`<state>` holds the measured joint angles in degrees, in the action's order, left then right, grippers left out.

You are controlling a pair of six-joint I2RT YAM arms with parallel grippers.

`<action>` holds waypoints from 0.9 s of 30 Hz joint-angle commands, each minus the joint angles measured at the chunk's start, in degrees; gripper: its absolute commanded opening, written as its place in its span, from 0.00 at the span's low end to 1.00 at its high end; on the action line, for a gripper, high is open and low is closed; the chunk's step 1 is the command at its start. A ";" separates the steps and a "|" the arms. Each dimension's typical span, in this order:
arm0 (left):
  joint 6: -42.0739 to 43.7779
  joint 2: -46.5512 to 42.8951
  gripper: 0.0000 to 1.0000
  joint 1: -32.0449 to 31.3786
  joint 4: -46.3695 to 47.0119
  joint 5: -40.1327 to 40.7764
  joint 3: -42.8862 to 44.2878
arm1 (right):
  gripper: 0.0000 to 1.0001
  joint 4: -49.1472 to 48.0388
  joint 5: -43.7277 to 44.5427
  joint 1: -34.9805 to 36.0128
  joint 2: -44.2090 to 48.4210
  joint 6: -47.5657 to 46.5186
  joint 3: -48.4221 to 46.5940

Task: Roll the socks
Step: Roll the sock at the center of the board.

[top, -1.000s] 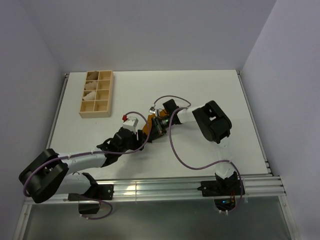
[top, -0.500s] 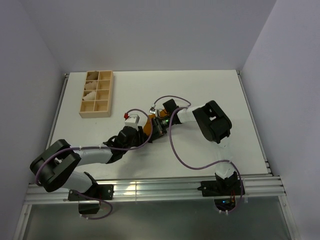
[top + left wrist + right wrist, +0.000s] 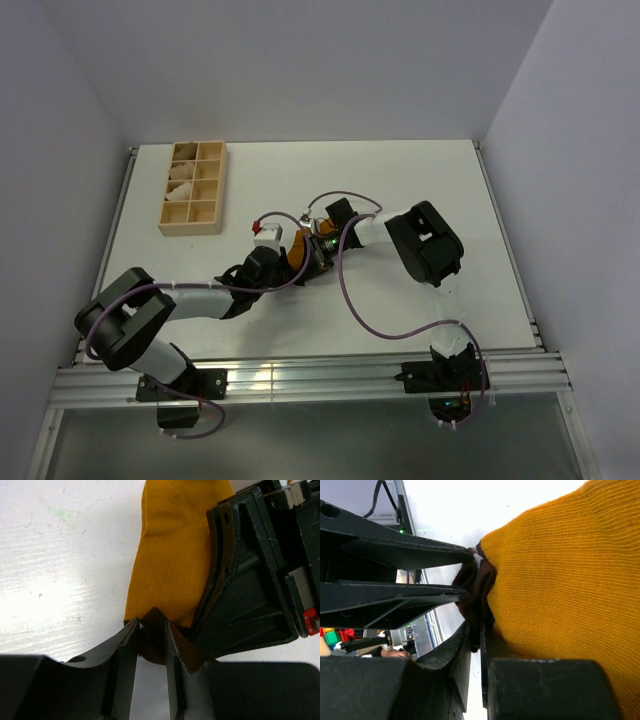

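Rails (image 3: 320,372) along the bottom edge of the overhead view carry both arm bases, and from there the arms reach up the frame to meet near the middle of the white table (image 3: 420,170). In the left wrist view the left gripper (image 3: 152,626) has its jaws drawn close together, with a fold of the dark brown cuff pinched between its toothed tips at the bottom centre of the frame. Above that, the mustard-orange sock (image 3: 170,555) runs up the frame, lying flat on the table, its right side hidden behind the black body of the other gripper. In the right wrist view the right gripper (image 3: 476,630) is almost closed, its fingers clamped on the same brown cuff where it meets the orange knit, which fills the right half of that frame; the left gripper's fingers come in from the left and touch the cuff too. Farther back, toward the upper left of the overhead view, a wooden divided tray (image 3: 190,229) lies well apart from the arms, with pale cream bundles (image 3: 182,185) in some compartments of its left column.
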<state>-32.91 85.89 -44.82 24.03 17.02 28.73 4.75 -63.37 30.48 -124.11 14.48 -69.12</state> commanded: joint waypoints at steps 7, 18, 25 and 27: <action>-3.12 3.49 0.17 0.08 -3.72 2.05 4.31 | 0.10 1.92 6.33 -0.33 -1.75 -1.30 0.04; -5.59 5.87 0.00 0.43 -7.86 4.61 6.16 | 0.44 -4.49 15.10 -0.42 9.13 0.90 6.71; -5.33 6.22 0.00 0.70 -8.12 3.82 6.60 | 0.59 -9.76 28.27 -0.33 21.97 1.08 15.23; -5.15 6.22 0.00 0.70 -8.12 3.55 6.69 | 0.59 -12.30 32.50 -0.33 28.18 1.43 20.41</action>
<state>-38.35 90.94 -44.58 18.44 19.86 34.48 -2.70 -40.99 30.39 -103.96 16.64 -52.69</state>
